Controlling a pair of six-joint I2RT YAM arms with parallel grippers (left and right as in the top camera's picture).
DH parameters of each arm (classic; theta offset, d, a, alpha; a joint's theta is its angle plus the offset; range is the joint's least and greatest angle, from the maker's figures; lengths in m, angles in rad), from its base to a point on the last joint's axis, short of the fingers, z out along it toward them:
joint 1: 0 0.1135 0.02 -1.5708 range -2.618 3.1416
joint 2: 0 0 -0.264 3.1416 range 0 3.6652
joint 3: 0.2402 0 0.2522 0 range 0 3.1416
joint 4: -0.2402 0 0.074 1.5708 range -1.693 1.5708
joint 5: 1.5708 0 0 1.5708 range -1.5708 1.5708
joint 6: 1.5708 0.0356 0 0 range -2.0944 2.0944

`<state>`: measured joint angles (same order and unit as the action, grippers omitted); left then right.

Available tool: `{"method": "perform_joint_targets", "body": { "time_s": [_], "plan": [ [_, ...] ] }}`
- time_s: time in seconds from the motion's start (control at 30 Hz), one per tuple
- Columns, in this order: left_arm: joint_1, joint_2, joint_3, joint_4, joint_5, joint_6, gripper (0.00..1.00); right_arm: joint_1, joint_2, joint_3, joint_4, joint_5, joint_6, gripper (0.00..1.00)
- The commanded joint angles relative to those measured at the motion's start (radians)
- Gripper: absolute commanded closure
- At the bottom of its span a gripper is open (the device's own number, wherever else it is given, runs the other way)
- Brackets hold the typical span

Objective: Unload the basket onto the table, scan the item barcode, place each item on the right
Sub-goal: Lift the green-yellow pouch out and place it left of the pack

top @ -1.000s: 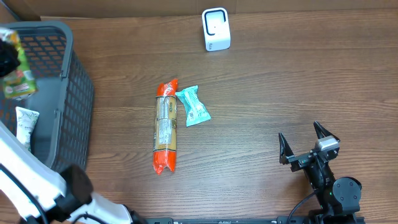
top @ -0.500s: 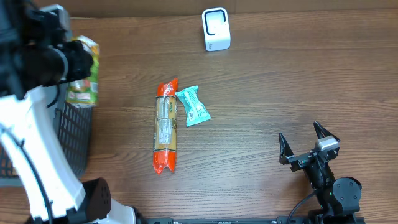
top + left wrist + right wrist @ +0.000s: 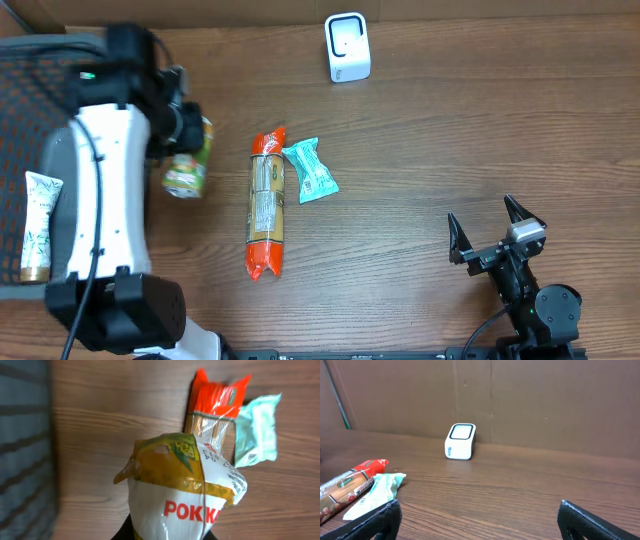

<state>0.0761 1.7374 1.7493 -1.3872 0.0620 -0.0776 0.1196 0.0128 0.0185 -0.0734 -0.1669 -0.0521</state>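
Note:
My left gripper (image 3: 180, 130) is shut on a yellow-green and white Pokka pouch (image 3: 188, 160) and holds it above the table, just right of the basket and left of the orange packet. In the left wrist view the pouch (image 3: 185, 490) fills the middle, with my gripper (image 3: 167, 536) shut on its lower end; no barcode shows on it. The white scanner (image 3: 347, 47) stands at the far edge, and it also shows in the right wrist view as the scanner (image 3: 460, 441). My right gripper (image 3: 485, 225) rests open and holds nothing at the near right (image 3: 480, 515).
A long orange packet (image 3: 266, 205) and a teal packet (image 3: 311, 170) lie side by side mid-table. The dark grey basket (image 3: 50, 45) at the left holds a white tube (image 3: 38, 225). A brown cardboard wall (image 3: 545, 400) backs the table.
The left arm has swung right from over the basket, carrying the pouch out above the table beside the orange packet. The right arm has not moved.

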Motion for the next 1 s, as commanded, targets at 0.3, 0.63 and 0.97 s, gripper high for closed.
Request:
{"method": "perform_joint_targets", "body": {
  "time_s": [0.3, 0.63, 0.97],
  "plan": [
    [-0.069, -0.016, -0.514, 0.419, -0.096, -0.112, 0.96, 0.005, -0.01, -0.011, 0.004, 0.01, -0.002, 0.0],
    [-0.114, -0.013, -0.802, 0.739, 0.061, -0.191, 0.93, 0.005, -0.01, -0.011, 0.004, 0.01, -0.001, 0.0],
    [-0.263, -0.012, -0.798, 0.861, 0.142, -0.323, 0.58, 0.005, -0.01, -0.011, 0.004, 0.01, -0.001, 0.0]
  ]
}}
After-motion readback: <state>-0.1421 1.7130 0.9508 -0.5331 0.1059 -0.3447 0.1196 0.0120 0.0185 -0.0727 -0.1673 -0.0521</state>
